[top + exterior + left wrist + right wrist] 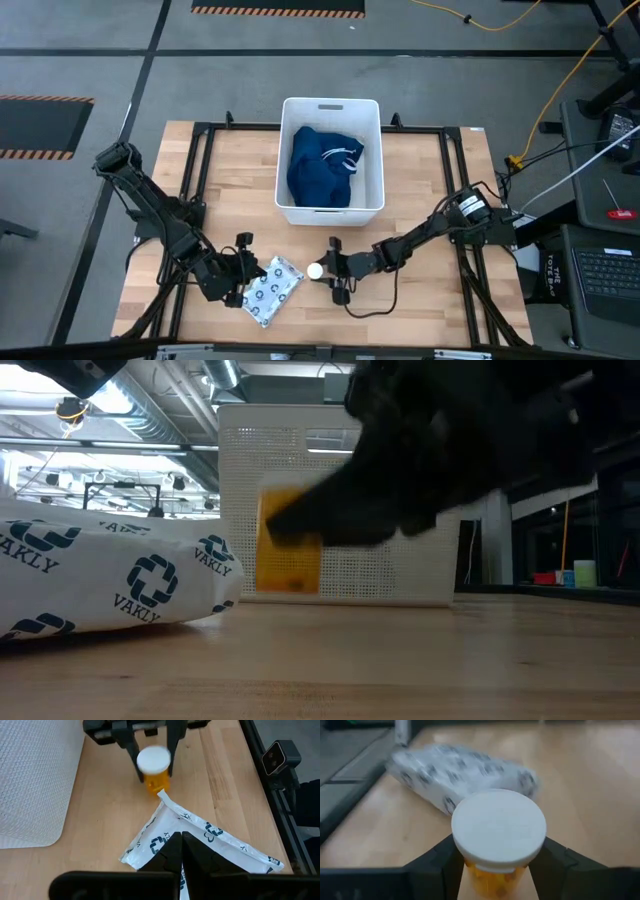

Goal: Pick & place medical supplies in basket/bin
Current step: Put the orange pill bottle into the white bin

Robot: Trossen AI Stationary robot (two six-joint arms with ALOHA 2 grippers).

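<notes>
Gripped just under its white cap, the amber bottle (496,840) sits between the right gripper (334,271) fingers near the table's front edge. Beside it lies the ringed packet (271,290), where the left gripper (243,279) rests with fingers pinched narrow over it. A shallow hold could let the bottle slip when lifted. The tub (331,207), already holding the blue garment (322,165), stands toward the back edge, its wall to be cleared.

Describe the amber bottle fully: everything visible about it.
The amber bottle is small and round, of see-through orange plastic by its look, with a wide flat white cap. It is held upright above the wooden table, between the right gripper's two dark fingers, beside a corner of the white packet.
</notes>
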